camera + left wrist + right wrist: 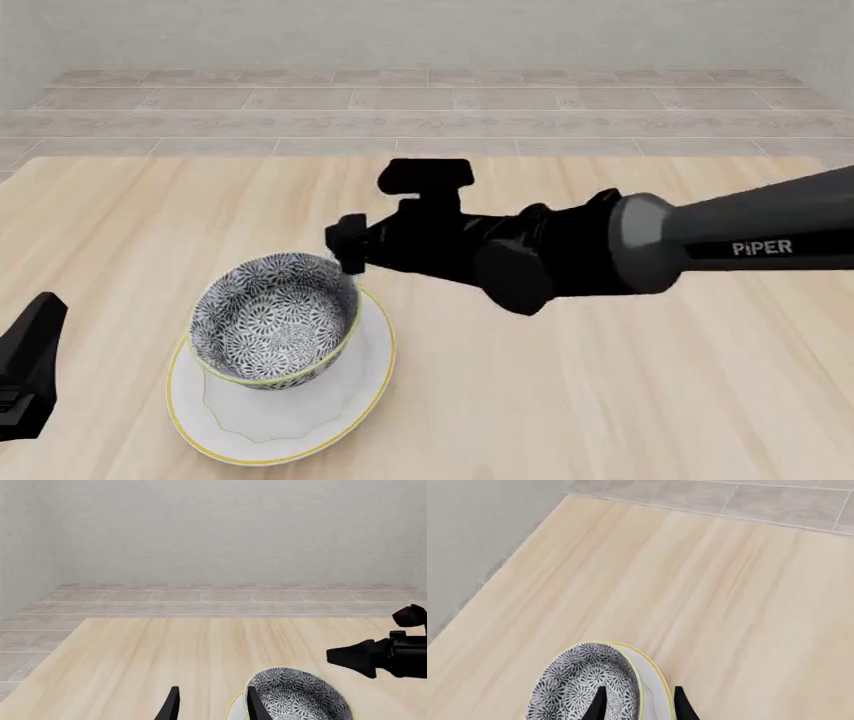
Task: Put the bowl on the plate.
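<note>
1. Plainly, the bowl (275, 320) sat on the plate (350, 400) at the near left of the desk (601, 400), tipped a little and resting toward the plate's far side.
2. The right tool (350, 262) reached in from the right, its fingers straddling the bowl's far right rim, one inside and one outside; in the right wrist view the fingers (599, 706) stood slightly apart around that rim, though whether they pressed on it I could not tell.
3. The left tool (210, 707) hovered at the near left edge, just beside the plate, its two fingers spread with nothing between them.
4. Beyond the desk lay a tiled floor (427, 110) and a pale wall (233, 530).
</note>
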Available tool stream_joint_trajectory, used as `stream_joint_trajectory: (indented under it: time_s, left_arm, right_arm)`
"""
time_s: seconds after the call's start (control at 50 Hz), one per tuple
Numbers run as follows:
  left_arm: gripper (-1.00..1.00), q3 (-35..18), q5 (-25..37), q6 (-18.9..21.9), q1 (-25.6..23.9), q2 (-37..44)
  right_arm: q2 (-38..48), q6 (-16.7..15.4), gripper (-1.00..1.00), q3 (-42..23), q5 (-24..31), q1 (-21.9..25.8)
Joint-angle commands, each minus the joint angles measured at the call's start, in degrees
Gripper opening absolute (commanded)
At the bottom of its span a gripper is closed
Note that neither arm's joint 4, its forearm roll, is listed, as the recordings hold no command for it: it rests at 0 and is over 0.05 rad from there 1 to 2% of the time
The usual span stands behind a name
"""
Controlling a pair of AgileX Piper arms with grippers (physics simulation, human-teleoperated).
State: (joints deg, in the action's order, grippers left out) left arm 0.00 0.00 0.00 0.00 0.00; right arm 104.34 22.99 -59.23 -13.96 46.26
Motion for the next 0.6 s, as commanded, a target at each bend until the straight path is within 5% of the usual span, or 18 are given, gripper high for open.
stream_joint_trajectory:
  time_s: [0.02,0.36,0.42,0.6]
  left_arm:
    - [1.00,0.00,0.00,0.00,0.00,0.00]
    - [1.00,0.00,0.00,0.00,0.00,0.00]
    - [1.00,0.00,0.00,0.00,0.00,0.00]
    - [1.00,0.00,0.00,0.00,0.00,0.00]
  right_arm:
    - [-10.92,-4.53,1.00,1.26,3.10,-2.20]
    - [-34.84,-12.30,1.00,7.00,9.41,-6.67]
    - [-42.29,-15.56,1.00,8.15,11.50,-8.91]
    - [-62.30,-18.07,1.00,10.17,17.50,-12.51]
